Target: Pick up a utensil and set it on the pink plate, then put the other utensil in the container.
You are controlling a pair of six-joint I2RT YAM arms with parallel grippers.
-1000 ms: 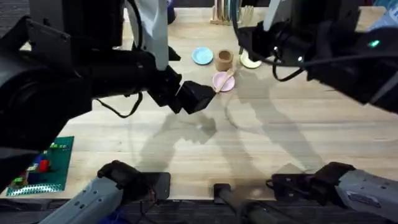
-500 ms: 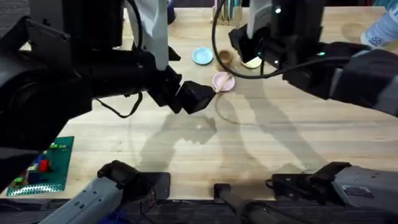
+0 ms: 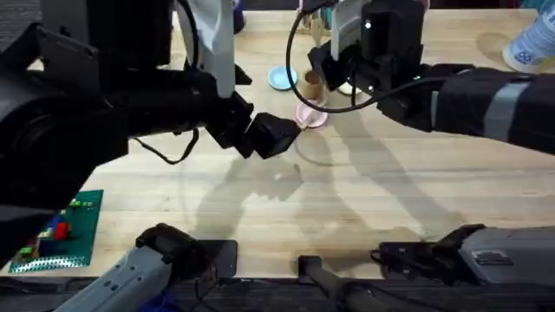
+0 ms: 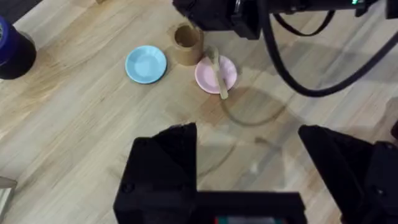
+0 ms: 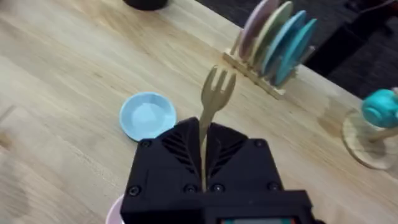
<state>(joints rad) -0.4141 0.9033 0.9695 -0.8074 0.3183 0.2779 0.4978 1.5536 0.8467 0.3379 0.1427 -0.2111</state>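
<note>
Fork in right jaws; no legible writing.

Wooden spoon across pink plate beside brown cup; fork upright in right hand

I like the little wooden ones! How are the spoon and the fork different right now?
The spoon lies flat on the pink plate; the fork is pinched upright in the right gripper, prongs up. The spoon ends in a rounded bowl, the fork in short prongs. Both are small and pale wood.

Right claw clamped, raised; left claw spread apart.
</note>
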